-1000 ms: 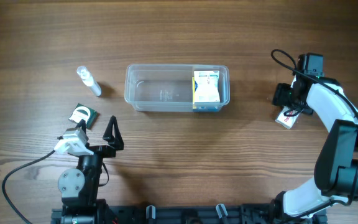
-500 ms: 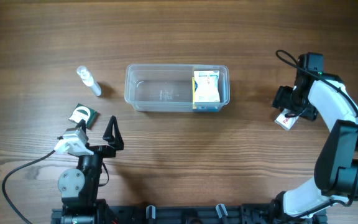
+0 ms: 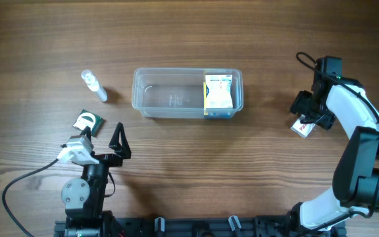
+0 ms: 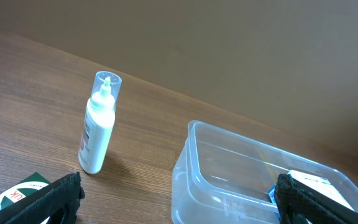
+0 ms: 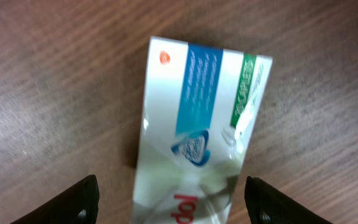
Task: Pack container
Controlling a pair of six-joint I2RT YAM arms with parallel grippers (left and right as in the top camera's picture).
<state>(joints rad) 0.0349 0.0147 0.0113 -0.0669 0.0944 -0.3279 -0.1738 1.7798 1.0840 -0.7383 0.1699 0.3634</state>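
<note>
Shifted slightly back toward the base, right end effector (image 5: 173, 199) hovers — fingers spread — above medicine box (image 5: 194, 118).

Left arm (image 3: 84, 179) is folded up tight over its base, wrist held low and roughly level, with the left gripper (image 4: 179, 198) spread about as wide as it goes. Right arm (image 3: 351, 112) is stretched out on the far right side, elbow bent. Right gripper (image 5: 174, 200) is aimed straight down, jaws parted partway.
</note>
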